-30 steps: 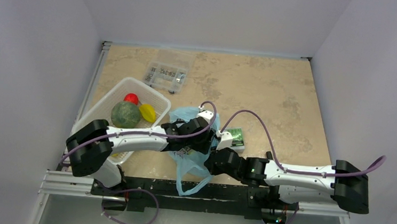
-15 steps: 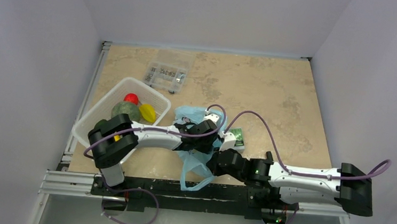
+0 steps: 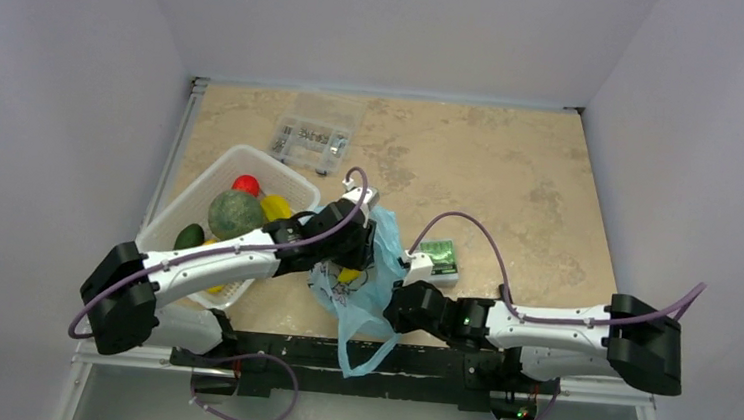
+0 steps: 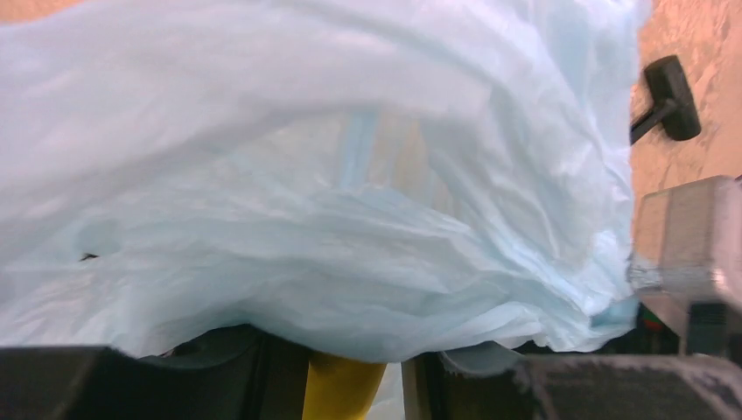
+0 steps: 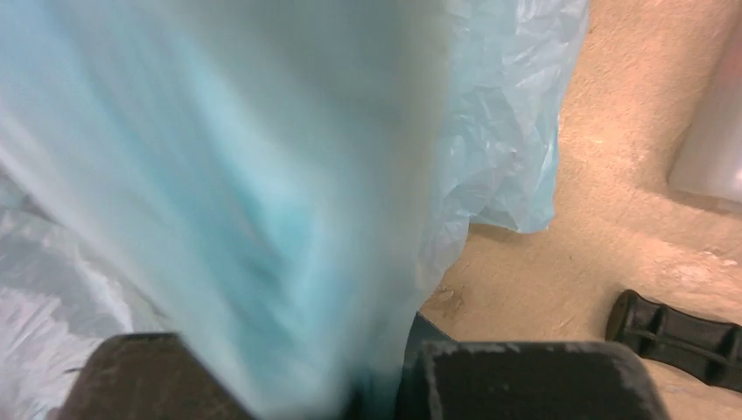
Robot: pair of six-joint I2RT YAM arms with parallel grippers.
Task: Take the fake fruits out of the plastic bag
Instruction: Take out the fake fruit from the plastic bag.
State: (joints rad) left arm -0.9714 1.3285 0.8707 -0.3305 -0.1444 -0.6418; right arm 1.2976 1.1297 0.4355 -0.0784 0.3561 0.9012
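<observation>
Beige marbled worktop fills the top view. At its left, a white mesh basket holds fake fruits: one large green, one red, at least two yellow, one dark green. Farther back lies a clear compartment box. The left arm reaches into the crumpled plastic bag, which lies just right of the basket. A yellow fruit shows between its jaws, but I cannot tell whether they pinch it. The right arm has its jaws closed on the bag's film. A small green box sits near.

A beige mottled table sits boxed in by plain pale grey-lilac walls on 3 sides.
</observation>
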